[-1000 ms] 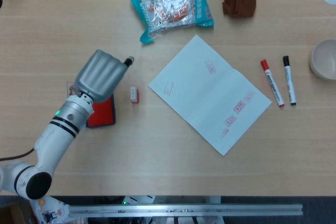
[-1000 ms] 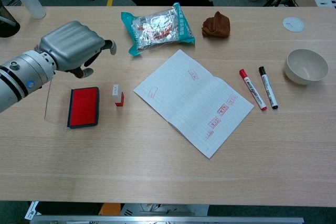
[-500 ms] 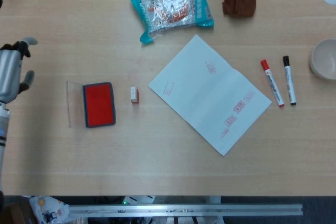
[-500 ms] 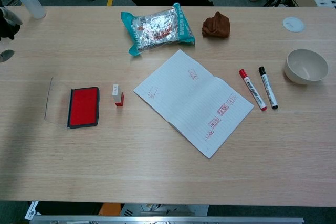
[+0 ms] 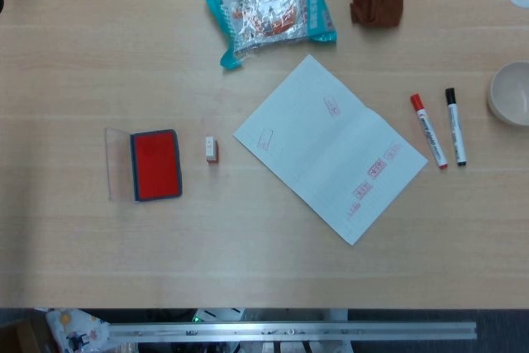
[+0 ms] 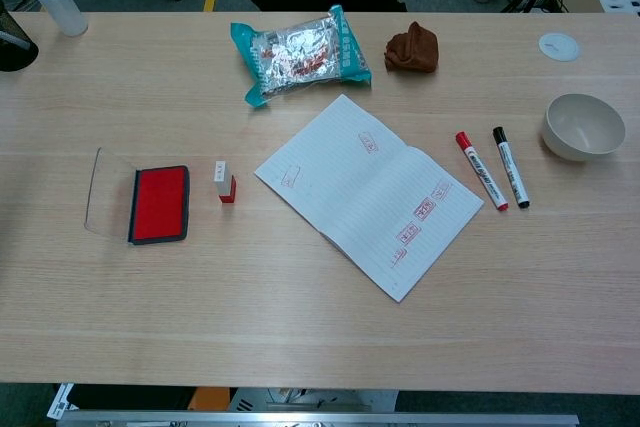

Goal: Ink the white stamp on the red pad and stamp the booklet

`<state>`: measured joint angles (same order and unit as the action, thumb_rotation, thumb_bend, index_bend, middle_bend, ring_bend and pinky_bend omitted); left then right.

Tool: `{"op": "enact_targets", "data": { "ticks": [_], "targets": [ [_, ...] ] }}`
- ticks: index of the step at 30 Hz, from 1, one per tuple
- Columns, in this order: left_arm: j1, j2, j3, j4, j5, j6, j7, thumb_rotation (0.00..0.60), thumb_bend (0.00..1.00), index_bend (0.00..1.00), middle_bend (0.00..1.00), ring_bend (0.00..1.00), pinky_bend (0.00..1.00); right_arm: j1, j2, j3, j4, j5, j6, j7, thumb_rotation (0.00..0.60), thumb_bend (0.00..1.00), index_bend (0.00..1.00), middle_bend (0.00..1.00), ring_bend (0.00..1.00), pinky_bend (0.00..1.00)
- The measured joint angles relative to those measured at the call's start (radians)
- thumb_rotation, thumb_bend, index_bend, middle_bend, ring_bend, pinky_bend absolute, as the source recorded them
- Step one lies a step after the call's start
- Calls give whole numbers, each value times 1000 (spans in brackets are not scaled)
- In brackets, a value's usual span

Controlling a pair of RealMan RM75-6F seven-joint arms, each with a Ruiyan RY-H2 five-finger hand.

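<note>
The small white stamp (image 5: pixel 212 149) (image 6: pixel 224 182) lies on the table between the pad and the booklet, its red end toward me. The red ink pad (image 5: pixel 156 164) (image 6: pixel 160 203) sits open to its left, with the clear lid (image 5: pixel 117 164) (image 6: pixel 107 193) folded out flat on the far left side. The open white booklet (image 5: pixel 331 146) (image 6: pixel 368 193) lies at an angle in the middle and bears several red stamp marks. Neither hand shows in the head view or the chest view.
A teal snack bag (image 5: pixel 266 10) (image 6: pixel 300 52) and a brown cloth (image 5: pixel 378 2) (image 6: pixel 412 49) lie at the back. A red marker (image 5: pixel 428 131) (image 6: pixel 481 169) and a black marker (image 5: pixel 455 125) (image 6: pixel 510 166) lie right of the booklet. A white bowl (image 5: pixel 511 94) (image 6: pixel 583 127) stands far right.
My left hand, over the ink pad a second ago, pulled away to the left and has left both views. The pad's lid now shows fully. Stamp and booklet have not moved.
</note>
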<state>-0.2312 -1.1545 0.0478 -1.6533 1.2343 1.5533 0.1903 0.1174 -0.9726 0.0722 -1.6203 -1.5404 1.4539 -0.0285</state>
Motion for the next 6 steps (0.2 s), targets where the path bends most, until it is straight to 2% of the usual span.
{"op": "enact_targets", "data": {
  "ticks": [6],
  "targets": [
    [46, 4, -3, -12, 43, 38, 4, 600, 271, 268, 406, 442, 629, 2, 0, -1, -11, -2, 0, -12, 600, 200, 238, 359, 288, 303]
  ]
}}
